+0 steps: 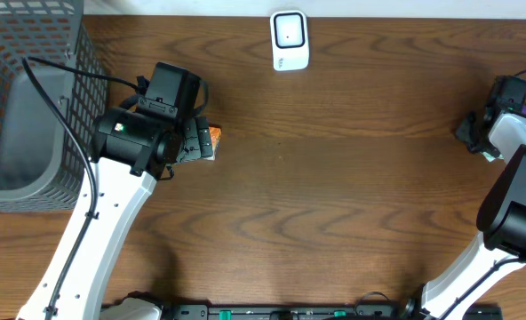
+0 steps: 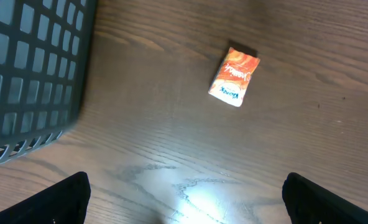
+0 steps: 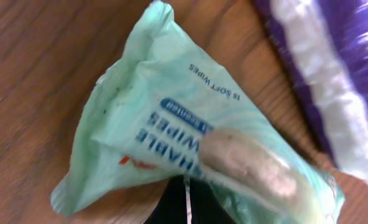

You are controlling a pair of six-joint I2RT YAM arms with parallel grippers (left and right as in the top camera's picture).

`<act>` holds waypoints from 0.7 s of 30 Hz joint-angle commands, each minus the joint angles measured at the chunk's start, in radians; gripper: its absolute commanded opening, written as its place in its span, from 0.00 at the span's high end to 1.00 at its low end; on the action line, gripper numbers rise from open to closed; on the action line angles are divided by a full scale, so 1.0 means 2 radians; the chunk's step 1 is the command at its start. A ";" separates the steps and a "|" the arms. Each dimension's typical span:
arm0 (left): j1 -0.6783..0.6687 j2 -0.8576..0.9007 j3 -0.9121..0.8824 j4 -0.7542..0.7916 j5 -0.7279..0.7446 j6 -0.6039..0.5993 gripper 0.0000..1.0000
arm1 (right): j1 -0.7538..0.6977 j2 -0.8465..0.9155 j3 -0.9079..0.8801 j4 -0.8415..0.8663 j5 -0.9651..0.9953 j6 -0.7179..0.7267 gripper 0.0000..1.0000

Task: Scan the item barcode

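— How many items are on the table (image 1: pixel 334 196)?

— Five that I can count. There is one orange tissue packet (image 2: pixel 234 77), one mint-green wipes packet (image 3: pixel 171 137), and one purple-and-white package (image 3: pixel 333 74), which shows only in part. There is also one white scanner (image 1: pixel 290 40) at the far edge near the middle, and one grey mesh basket (image 1: pixel 32 107) at the far left.

— Where do the packets lie?

— The orange one lies flat on the wood to the right of the basket, apart from it, and below the left arm's head in the overhead view. The wipes packet and the purple package are at the right edge, close beside each other and well apart from the scanner.

— And the two pincers?

— The left pincer (image 2: pixel 184 196) hangs above the orange packet with its fingers (image 2: pixel 66 199) spread wide, holding nothing. The right pincer (image 3: pixel 185 199) is pressed together, with its tips at the lower edge of the wipes packet. I cannot tell whether the film is nipped between them.

— Does anything stand in the way?

— From above, the left arm covers most of the orange packet, and only a corner of it shows. The right arm hides most of the wipes packet. Bare wood lies between both packets and the scanner.
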 commanded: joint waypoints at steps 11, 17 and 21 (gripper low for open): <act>0.003 -0.003 0.004 -0.001 -0.001 -0.004 0.02 | -0.011 0.003 0.005 0.018 0.035 0.002 0.99; 0.003 -0.003 0.004 -0.001 -0.001 -0.004 0.02 | -0.011 -0.004 0.013 -0.003 0.086 0.002 0.99; 0.003 -0.003 0.004 -0.001 -0.001 -0.004 0.02 | -0.011 -0.015 0.013 -0.019 0.134 0.002 0.99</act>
